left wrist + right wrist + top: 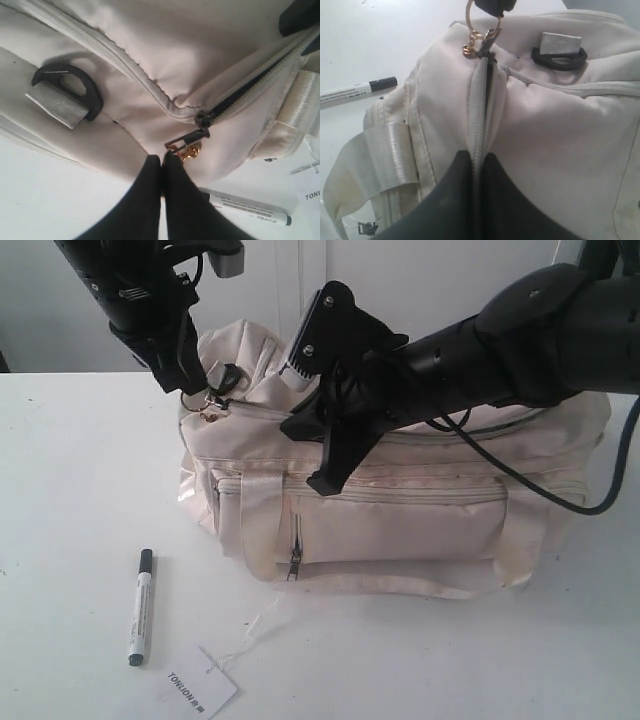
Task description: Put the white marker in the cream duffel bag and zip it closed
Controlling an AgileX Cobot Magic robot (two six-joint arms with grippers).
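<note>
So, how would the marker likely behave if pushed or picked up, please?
The marker looks round-barrelled, lying flat on the smooth table, so a sideways nudge would probably roll it. Slim, it is likely light and stiff.

The cream duffel bag was plain, with paler glossy straps, a black end ring, a gold zip pull and dark lining; the white marker bore a black cap and small dark print; the table and the dark-lettered tag were white.
</note>
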